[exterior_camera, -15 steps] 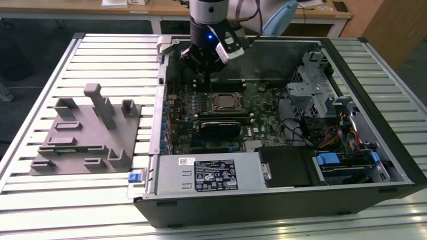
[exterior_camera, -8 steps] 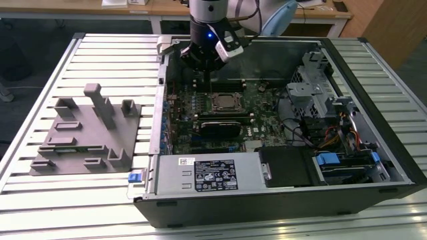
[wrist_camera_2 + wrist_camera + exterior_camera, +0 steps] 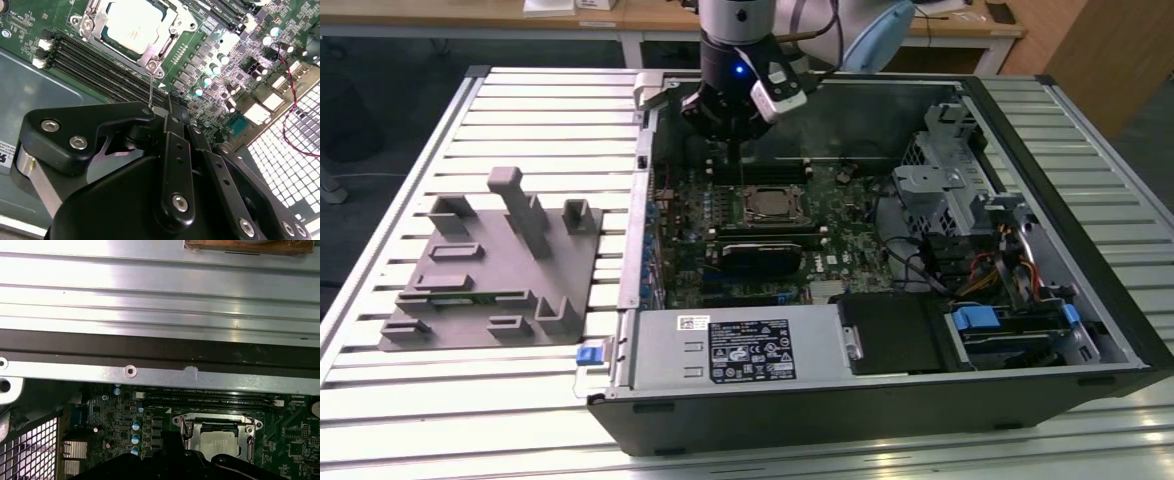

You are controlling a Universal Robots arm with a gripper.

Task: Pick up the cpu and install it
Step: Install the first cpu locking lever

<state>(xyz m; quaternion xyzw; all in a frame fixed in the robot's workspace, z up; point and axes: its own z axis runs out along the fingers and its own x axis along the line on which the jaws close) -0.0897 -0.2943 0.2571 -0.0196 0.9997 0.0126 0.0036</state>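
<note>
The claw (image 3: 736,128) hangs inside the open computer case (image 3: 1067,150), above the far part of the motherboard (image 3: 843,262), and the arm comes down to it from beyond the far edge of the case. The claw is closed, and in the second wrist view its black linkage (image 3: 170,165) comes together toward one narrow point. The cpu (image 3: 769,206) already lies in its socket, a little nearer to the camera than the claw in the exterior view and just below it. In the second wrist view the cpu (image 3: 134,22) shows its pale silver-white top inside the metal socket frame (image 3: 172,37), and a thin metal lever (image 3: 150,92) runs from the frame corner toward the claw. In the first wrist view the cpu (image 3: 218,442) sits in the same frame, with the long memory slots (image 3: 210,401) beyond it and the bright metal wall of the case (image 3: 150,305) further away. Nothing is seen held in the claw. Well apart from the claw, on the exterior view's left, a grey plastic fixture block (image 3: 494,270) stands on the slatted metal tabletop (image 3: 534,120) outside the case. In front of the board, at the near side of the case, the power supply (image 3: 734,345) lies with its label up.
</note>
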